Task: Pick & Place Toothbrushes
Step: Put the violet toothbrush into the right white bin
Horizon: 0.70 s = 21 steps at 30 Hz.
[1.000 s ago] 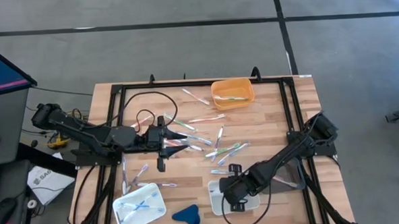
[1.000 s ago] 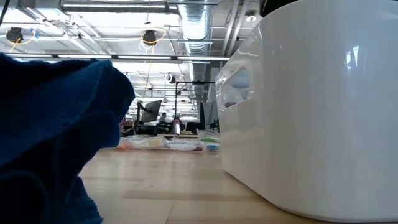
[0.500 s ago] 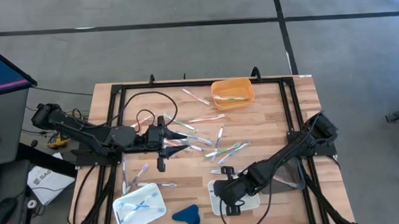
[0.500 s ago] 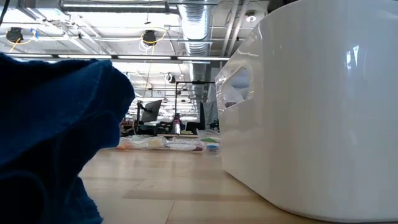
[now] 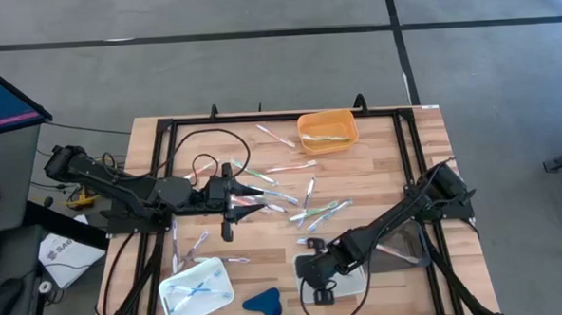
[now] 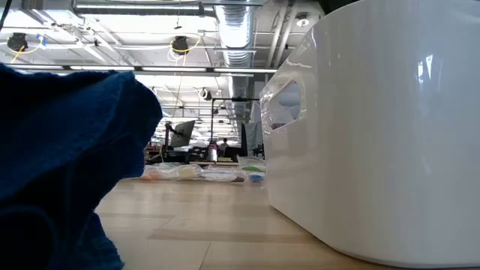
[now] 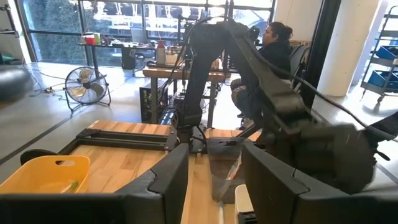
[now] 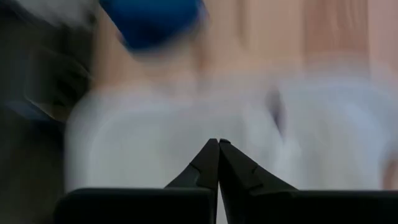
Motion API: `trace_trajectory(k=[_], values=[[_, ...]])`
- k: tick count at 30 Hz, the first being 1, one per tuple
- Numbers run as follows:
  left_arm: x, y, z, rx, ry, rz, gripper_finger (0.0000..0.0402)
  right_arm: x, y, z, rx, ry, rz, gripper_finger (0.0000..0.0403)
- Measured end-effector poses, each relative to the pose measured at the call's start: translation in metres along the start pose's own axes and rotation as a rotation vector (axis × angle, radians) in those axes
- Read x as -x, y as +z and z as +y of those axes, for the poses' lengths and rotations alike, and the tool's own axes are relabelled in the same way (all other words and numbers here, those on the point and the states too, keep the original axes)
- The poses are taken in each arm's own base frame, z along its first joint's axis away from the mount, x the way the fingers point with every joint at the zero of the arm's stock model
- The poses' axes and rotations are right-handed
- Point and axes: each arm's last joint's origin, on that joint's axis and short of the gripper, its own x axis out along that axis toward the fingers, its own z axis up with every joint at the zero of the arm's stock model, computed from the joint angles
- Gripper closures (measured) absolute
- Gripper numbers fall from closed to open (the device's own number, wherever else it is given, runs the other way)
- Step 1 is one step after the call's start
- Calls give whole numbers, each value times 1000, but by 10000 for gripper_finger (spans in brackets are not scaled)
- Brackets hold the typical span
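Several thin toothbrushes (image 5: 307, 209) lie scattered on the wooden table's middle. One more lies in the orange bin (image 5: 327, 132) at the far side, and a few lie in the white tray (image 5: 196, 289) near the left front. My right gripper (image 5: 310, 268) (image 8: 218, 143) hangs over the left part of a second white tray (image 5: 351, 283), fingers shut tip to tip with nothing showing between them. My left gripper (image 5: 250, 201) (image 7: 214, 155) stands level above the table's middle left, open and empty.
A blue cloth lump (image 5: 262, 303) (image 6: 67, 165) lies at the front edge between the two trays. A black cable (image 5: 200, 151) loops at the far left. A black frame (image 5: 167, 162) borders the table. A person (image 7: 273, 37) sits in the room beyond.
My right gripper has gone a short way toward the table's left edge and slightly nearer, staying over the white tray. The toothbrushes on the table lie as before.
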Motion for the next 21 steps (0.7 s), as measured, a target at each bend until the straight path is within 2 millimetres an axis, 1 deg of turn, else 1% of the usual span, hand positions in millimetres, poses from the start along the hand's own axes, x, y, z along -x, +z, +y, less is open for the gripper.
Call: trace_trajectory(k=[1,3,10,21], values=[[0,0,0,0,0,-1,256,-3,-3,-2,-1,-13,24,402],[0,0,0,0,0,1,256,-7,-1,0,-3,-10,-1,402],[0,0,0,0,0,0,256,-5,-3,-4,-12,-143,-34,403],[0,0,0,0,0,0,256,-5,-5,-3,-44,-155,-26,403]])
